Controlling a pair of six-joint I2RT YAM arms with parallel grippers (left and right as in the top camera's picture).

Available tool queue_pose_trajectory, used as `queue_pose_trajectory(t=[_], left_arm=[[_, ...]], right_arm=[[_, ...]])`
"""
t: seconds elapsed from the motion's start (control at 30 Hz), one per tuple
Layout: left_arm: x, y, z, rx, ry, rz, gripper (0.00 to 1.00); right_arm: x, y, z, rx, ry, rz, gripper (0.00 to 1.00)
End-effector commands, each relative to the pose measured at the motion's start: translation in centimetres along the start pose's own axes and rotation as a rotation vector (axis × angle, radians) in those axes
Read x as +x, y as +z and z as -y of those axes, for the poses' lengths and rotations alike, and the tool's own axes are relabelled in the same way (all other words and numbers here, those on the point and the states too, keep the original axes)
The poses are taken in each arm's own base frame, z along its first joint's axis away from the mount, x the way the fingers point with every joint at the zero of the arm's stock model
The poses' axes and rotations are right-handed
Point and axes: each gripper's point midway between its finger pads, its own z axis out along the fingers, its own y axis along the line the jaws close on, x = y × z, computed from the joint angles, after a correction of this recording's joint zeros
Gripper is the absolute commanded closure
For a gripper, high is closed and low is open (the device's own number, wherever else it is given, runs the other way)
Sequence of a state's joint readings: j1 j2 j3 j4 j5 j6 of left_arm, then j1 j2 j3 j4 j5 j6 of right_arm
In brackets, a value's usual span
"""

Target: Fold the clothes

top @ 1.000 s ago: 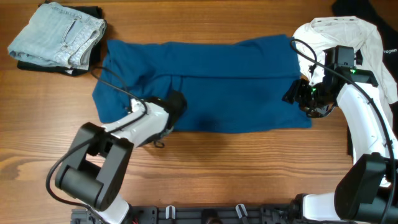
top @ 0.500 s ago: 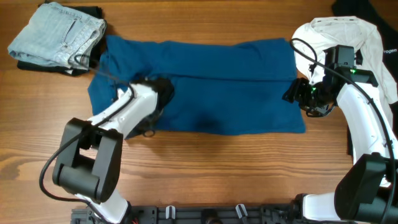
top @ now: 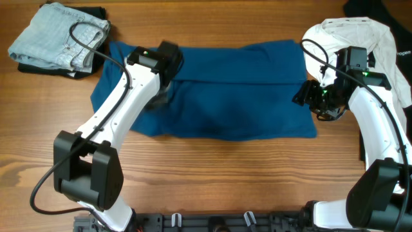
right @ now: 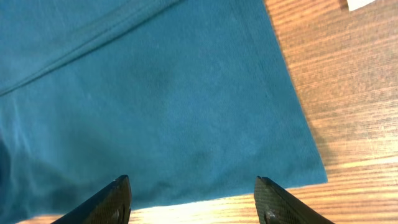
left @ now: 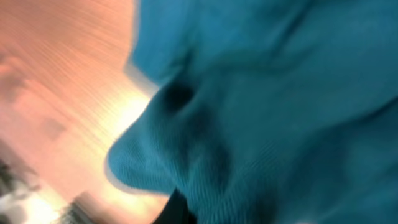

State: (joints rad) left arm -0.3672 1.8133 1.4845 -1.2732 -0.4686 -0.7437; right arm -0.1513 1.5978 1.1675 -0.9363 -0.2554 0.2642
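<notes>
Surroundings only. Work surface = wooden table, warm mid-brown, grain running L–R in overhead view; wood reaches every side of the pic but R. Darker streaks in the grain at near L. Finish looks semi-gloss. Shadows soft, so light seems even and diffuse, from above. Black rail along near edge, centre, w/ small fittings on it; detail too small to tell.

R wrist view: same wood at R side, grain sharp, bright band of reflected light along near edge of pic.

L wrist view: wood at L, badly blurred, orange-pink cast, strong glare patch approx mid-frame. Dark blurred shapes at near L corner, can't ID.
</notes>
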Motion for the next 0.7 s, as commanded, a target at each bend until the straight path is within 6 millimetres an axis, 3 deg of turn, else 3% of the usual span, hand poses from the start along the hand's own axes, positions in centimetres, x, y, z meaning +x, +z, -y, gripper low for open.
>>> queue_pose_trajectory(t=[0.0,0.13,0.33,0.37,0.43,0.5,0.6,0.67], left_arm=[[-4.9,-0.7,1.5,0.052,-0.082,0.196,0.96],[-8.0,0.5,3.2,0.108,-0.096,0.270,0.96],[-10.3,5.4,3.3,0.078,-0.175,0.257,0.96],[-10.7,6.5,3.5,0.076,-0.188,0.257,0.86],[-11.1,7.0,3.4,0.077,-0.197,0.259,0.00],[-10.8,5.9,4.2,0.144,-0.103,0.226,0.00],[-9.2,1.0,3.0,0.240,-0.038,0.132,0.00],[-6.3,-1.0,2.2,0.308,-0.004,0.027,0.00]], right_arm=[[-0.1,-0.2,-0.5,-0.019,-0.007,0.010,0.36],[-0.3,-0.2,-0.6,-0.022,-0.010,0.019,0.36],[-0.7,-0.2,-0.7,-0.026,-0.015,0.035,0.36],[-0.8,-0.2,-0.7,-0.027,-0.015,0.037,0.36],[-0.8,-0.2,-0.7,-0.027,-0.015,0.038,0.36],[-0.8,-0.2,-0.7,-0.027,-0.015,0.037,0.36],[-0.8,-0.2,-0.7,-0.027,-0.015,0.037,0.36],[-0.9,-0.2,-0.7,-0.028,-0.015,0.040,0.36]])
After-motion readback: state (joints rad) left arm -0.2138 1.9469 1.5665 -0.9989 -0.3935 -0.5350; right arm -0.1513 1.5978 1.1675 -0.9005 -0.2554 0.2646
